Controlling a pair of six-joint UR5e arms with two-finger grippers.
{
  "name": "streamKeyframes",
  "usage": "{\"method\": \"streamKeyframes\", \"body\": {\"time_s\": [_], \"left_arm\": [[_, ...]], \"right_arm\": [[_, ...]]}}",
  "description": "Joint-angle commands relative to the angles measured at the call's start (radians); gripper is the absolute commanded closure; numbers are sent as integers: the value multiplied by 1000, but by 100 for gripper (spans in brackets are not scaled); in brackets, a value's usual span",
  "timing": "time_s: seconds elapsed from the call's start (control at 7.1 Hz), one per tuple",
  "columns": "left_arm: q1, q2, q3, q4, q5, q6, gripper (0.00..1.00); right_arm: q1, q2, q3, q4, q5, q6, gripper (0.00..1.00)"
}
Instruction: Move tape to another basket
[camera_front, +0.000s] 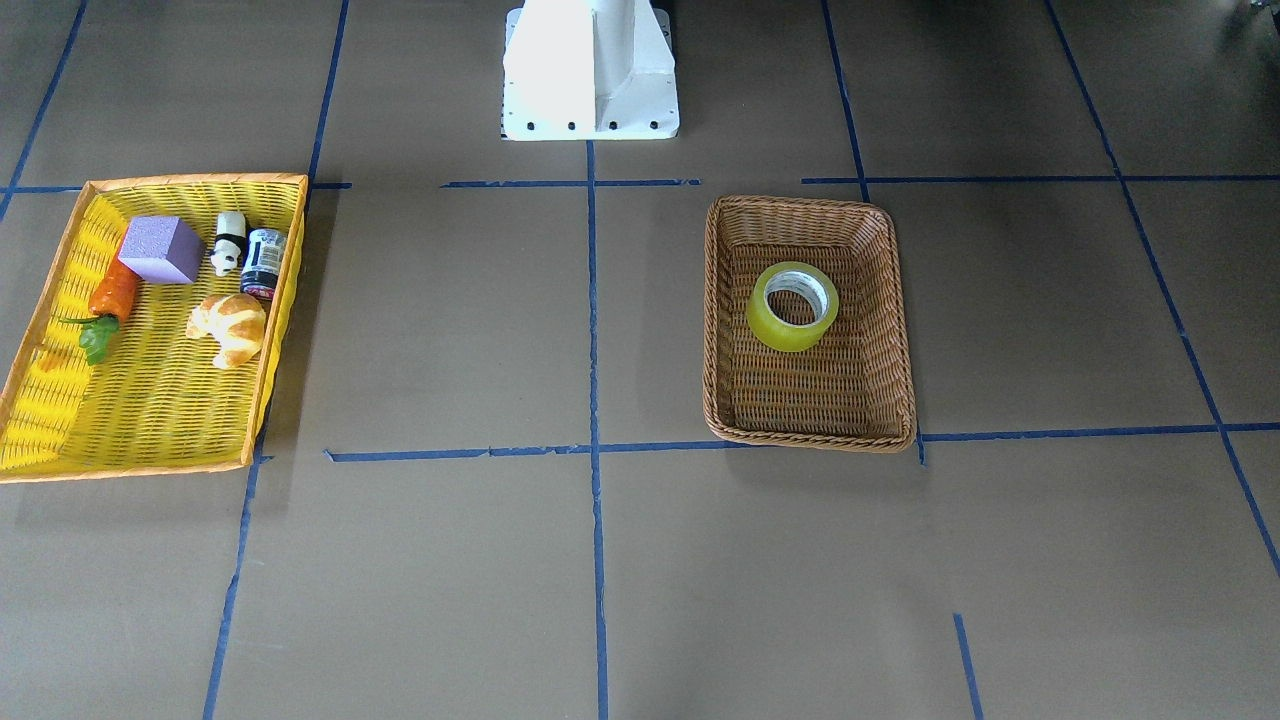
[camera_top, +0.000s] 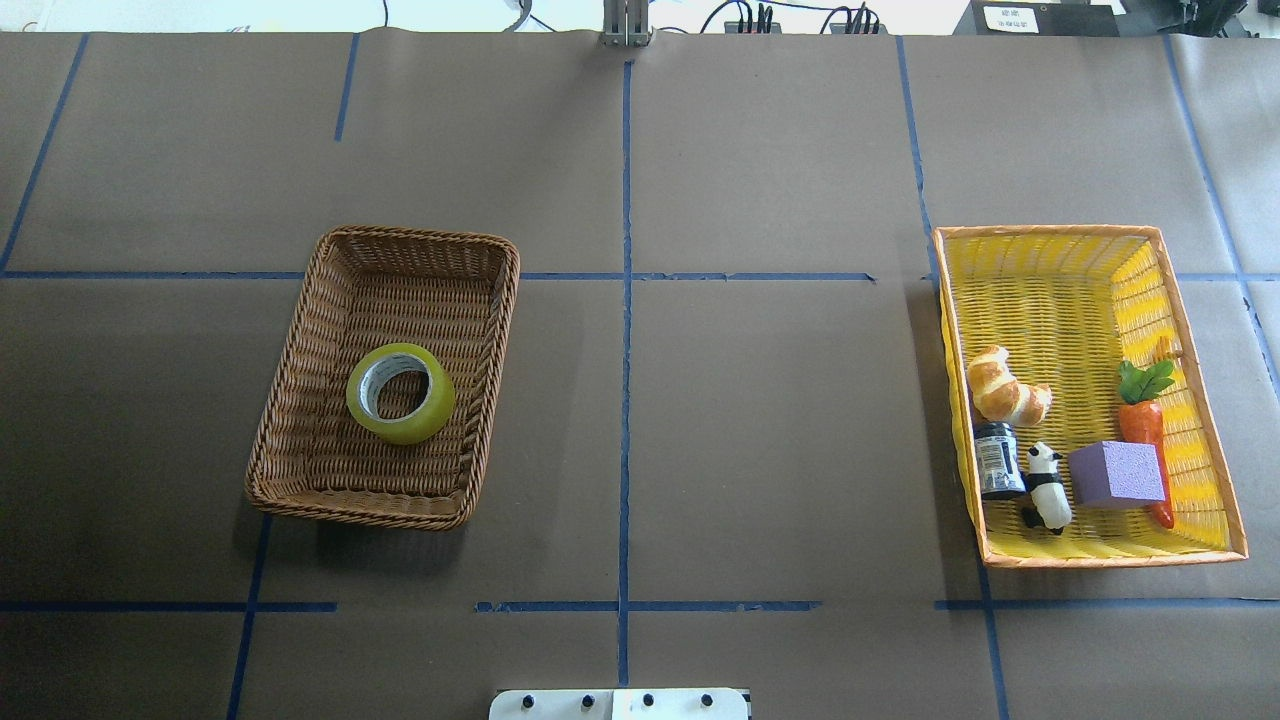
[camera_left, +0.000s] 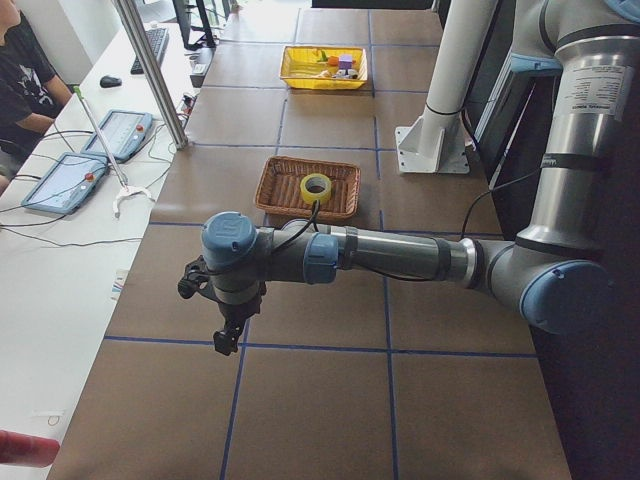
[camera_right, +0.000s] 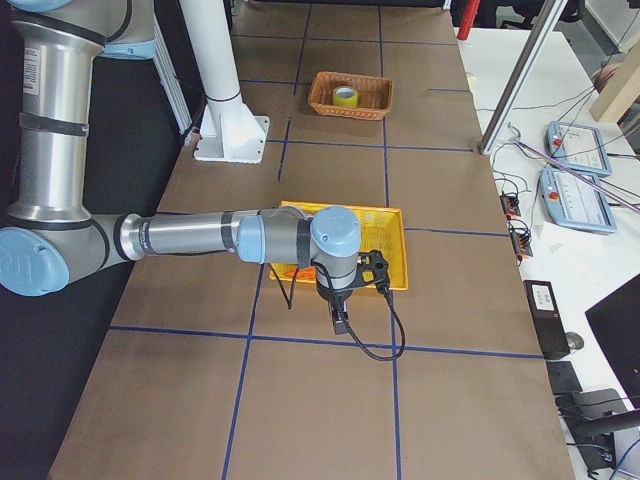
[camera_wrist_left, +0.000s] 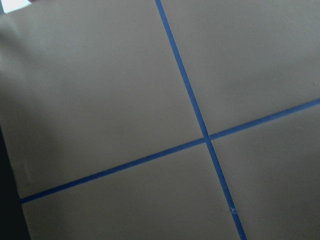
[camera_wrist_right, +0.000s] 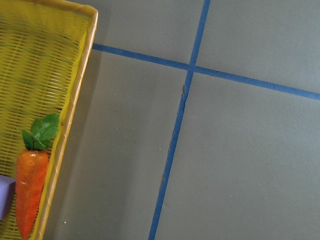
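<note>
Table (camera_top: 760, 420), brown w/ blue tape grid (camera_top: 626, 400): wicker basket (camera_top: 298, 385) robot's L, yellow tray basket (camera_top: 1040, 258) R, well apart.

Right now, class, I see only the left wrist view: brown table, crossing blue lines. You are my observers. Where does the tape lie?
Observer: The tape lies flat, hole up, inside the brown wicker basket.
Operator: Where else could it go?
Observer: A yellow basket sits on the robot's right side, holding a croissant, carrot, purple block, panda and jar.
Operator: And my arm?
Observer: In the exterior left view, the left arm's fingers hang over the table, apart from the wicker basket. I cannot tell whether they are open or shut.
</note>
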Motion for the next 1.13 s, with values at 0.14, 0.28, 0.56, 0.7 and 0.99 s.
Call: {"method": "streamKeyframes", "body": {"time_s": [0.14, 0.28, 0.56, 0.7, 0.99], "left_arm": [[5, 18, -2, 48, -79, -125, 0], [37, 18, -36, 63, -61, -130, 0], [66, 9, -51, 128, -48, -173, 0], [65, 18, -79, 137, -42, -172, 0], [66, 81, -113, 137, -43, -176, 0]], "right_arm": [[2, -4, -11, -7, 0, -2, 0], [2, -4, -11, -9, 3, -1, 0], [1, -6, -11, -9, 10, -1, 0], [1, -4, -11, -9, 11, 1, 0], [-5, 0, -19, -6, 5, 4, 0]]}}
